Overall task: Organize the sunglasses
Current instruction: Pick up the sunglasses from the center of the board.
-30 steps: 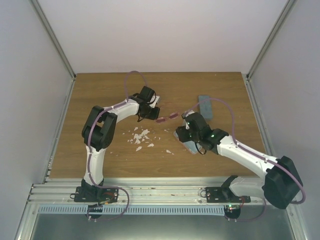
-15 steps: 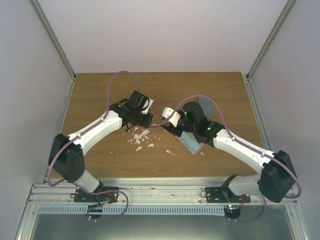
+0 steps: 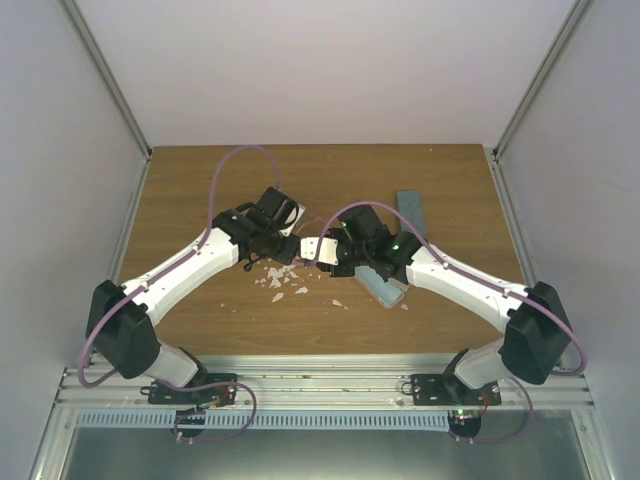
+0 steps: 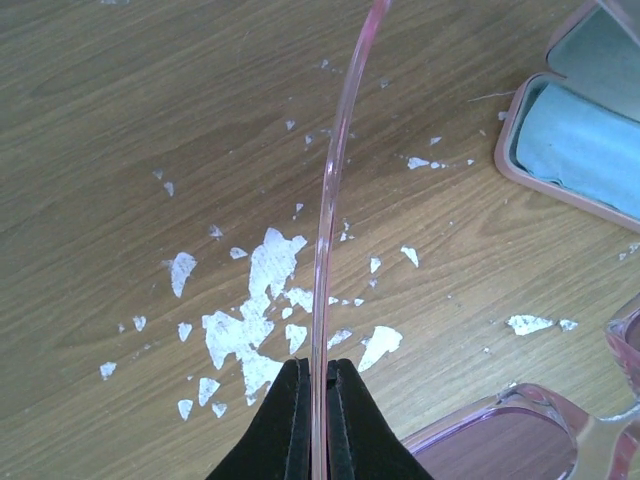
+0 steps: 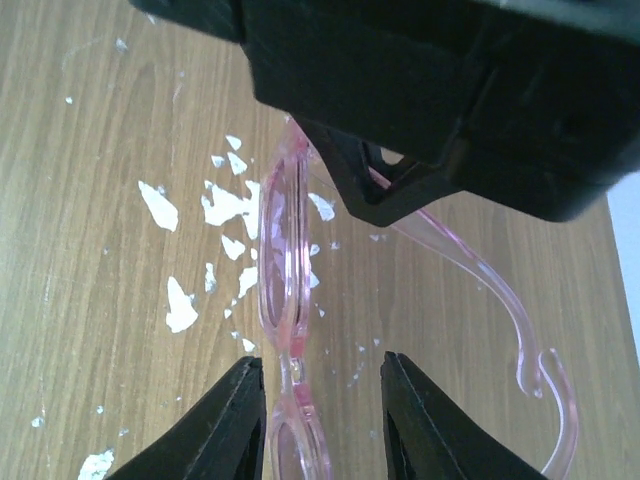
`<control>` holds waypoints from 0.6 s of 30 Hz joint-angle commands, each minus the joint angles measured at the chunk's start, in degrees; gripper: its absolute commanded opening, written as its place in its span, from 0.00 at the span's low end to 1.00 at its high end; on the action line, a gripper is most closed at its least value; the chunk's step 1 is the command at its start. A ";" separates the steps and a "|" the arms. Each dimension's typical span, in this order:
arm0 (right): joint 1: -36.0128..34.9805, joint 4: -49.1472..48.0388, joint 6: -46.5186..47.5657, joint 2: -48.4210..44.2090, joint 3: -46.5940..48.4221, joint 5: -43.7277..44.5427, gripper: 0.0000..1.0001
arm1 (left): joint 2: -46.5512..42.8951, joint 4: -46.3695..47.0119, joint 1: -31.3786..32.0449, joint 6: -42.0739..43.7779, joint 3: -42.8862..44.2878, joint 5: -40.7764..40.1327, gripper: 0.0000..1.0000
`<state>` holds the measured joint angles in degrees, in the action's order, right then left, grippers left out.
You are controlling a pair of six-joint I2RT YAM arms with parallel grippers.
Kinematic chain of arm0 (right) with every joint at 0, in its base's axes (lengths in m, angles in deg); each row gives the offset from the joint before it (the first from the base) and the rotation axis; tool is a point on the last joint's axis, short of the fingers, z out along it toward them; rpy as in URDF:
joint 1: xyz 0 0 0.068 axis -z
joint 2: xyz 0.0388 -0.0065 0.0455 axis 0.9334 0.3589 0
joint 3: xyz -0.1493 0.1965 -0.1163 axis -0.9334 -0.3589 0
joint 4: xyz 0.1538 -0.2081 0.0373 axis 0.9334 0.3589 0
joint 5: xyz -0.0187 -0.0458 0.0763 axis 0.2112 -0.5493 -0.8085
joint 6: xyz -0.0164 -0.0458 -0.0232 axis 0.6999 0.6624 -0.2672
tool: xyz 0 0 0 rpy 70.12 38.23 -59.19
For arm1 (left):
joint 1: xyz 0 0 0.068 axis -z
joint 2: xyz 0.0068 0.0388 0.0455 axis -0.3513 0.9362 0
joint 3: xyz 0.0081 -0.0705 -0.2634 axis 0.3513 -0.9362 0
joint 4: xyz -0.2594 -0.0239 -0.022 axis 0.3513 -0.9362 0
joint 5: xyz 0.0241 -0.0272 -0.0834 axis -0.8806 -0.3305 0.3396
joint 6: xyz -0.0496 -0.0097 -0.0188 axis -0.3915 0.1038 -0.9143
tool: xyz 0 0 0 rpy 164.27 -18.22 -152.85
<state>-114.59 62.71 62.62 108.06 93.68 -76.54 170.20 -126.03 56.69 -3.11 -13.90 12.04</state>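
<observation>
the pink sunglasses (image 5: 280, 230) are held near the pink case (image 4: 503, 135), a temple pinched in the left gripper (image 4: 316, 368), the right gripper (image 5: 320, 365) spread astride the bridge; closed off-centre, the frame could be twisted.

Top external: fixed high above and behind the arm bases (image 3: 195, 390), looking down and forward over the whole tabletop (image 3: 200, 180); far off, wide.

Left wrist: riding just behind the left end effector (image 4: 318, 375), facing steeply down at the wood, very near, with black fingertips at the bottom edge.

Right wrist: likewise behind the right end effector (image 5: 322, 375), close, tilted down and toward the left end effector, seen large along the top.

Shared by all three: the white flecks (image 4: 265, 270) at mid-tabletop. Shared by both wrist views: the pink sunglasses (image 5: 283, 240).
</observation>
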 commanded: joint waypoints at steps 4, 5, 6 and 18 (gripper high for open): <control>-1.67 5.75 3.97 3.73 3.00 6.84 0.31 | 0.57 -0.46 0.95 0.66 2.84 -2.47 0.00; -1.85 5.72 4.09 3.97 3.00 7.17 0.31 | 0.65 -0.45 1.01 0.66 3.03 -2.32 0.00; -2.10 5.43 4.12 4.38 3.00 7.50 0.30 | 0.69 -0.38 1.05 0.81 3.15 -2.04 0.00; -3.57 1.59 4.73 6.25 4.05 12.10 0.21 | 1.04 0.39 1.76 0.05 3.13 -2.30 0.00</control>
<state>-117.13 66.60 66.78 112.49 95.58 -67.89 170.86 -127.80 57.15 -3.04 -12.20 9.33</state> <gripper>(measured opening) 0.189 0.029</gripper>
